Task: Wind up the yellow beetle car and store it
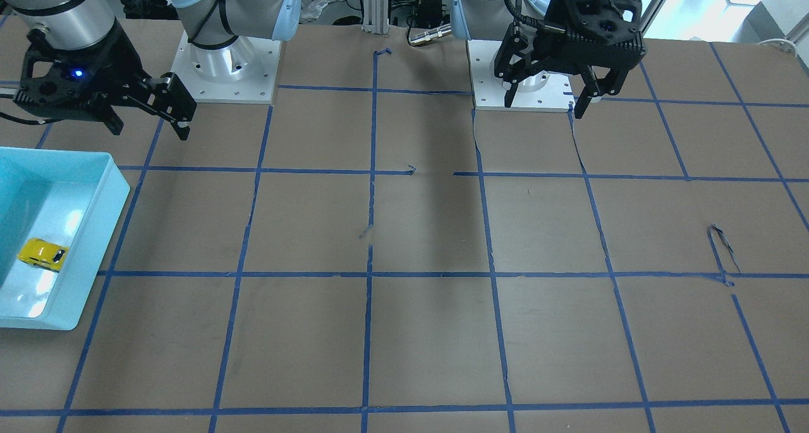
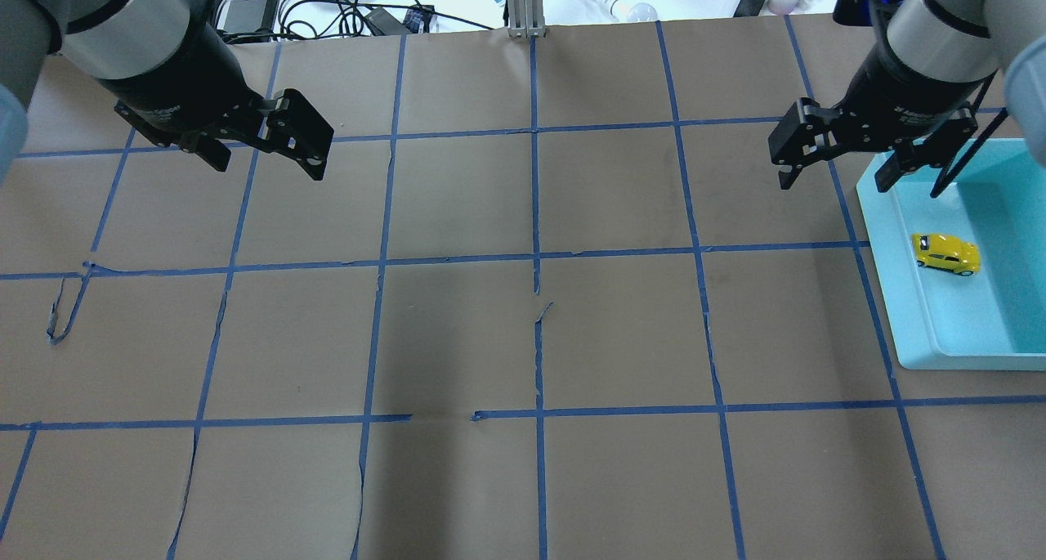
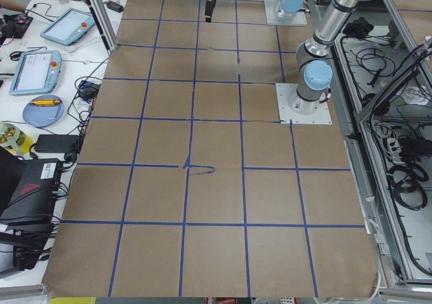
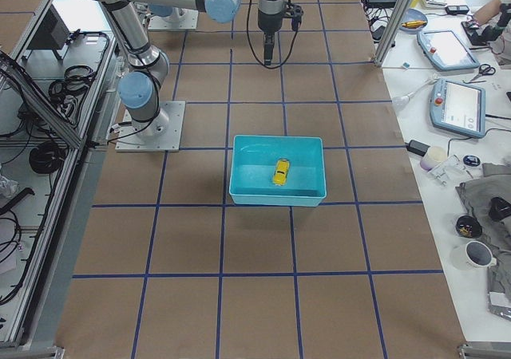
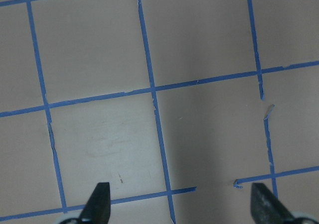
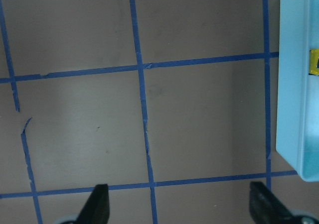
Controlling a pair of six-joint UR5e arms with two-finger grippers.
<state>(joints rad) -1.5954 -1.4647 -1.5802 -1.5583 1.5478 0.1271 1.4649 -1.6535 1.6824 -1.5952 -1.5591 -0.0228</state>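
Brown paper covers the bench (image 1: pixel 430 344) along the lower edge of the front-facing view, ruled into squares by a blue tape grid (image 1: pixel 366 332). The tape is torn in places, and one loose tape loop (image 1: pixel 720 250) curls up at centre right.

At the left edge of that view sits a turquoise plastic bin (image 1: pixel 110 193). The yellow beetle car (image 1: pixel 42 254) lies on the bin's floor, clear of the walls, with nothing touching it.

The right hand (image 1: pixel 150 128) hangs above the bench in the upper left of the frame, above the bin's far corner and well apart from the car. Its fingers are spread wide and it carries nothing. Its wrist camera shows the two fingertips far apart over bare paper, with the bin's wall at the right edge.

The left hand (image 1: pixel 545 104) hangs at upper right, in front of its arm's white base plate (image 1: pixel 499 101). It is likewise spread wide and empty, over bare bench.
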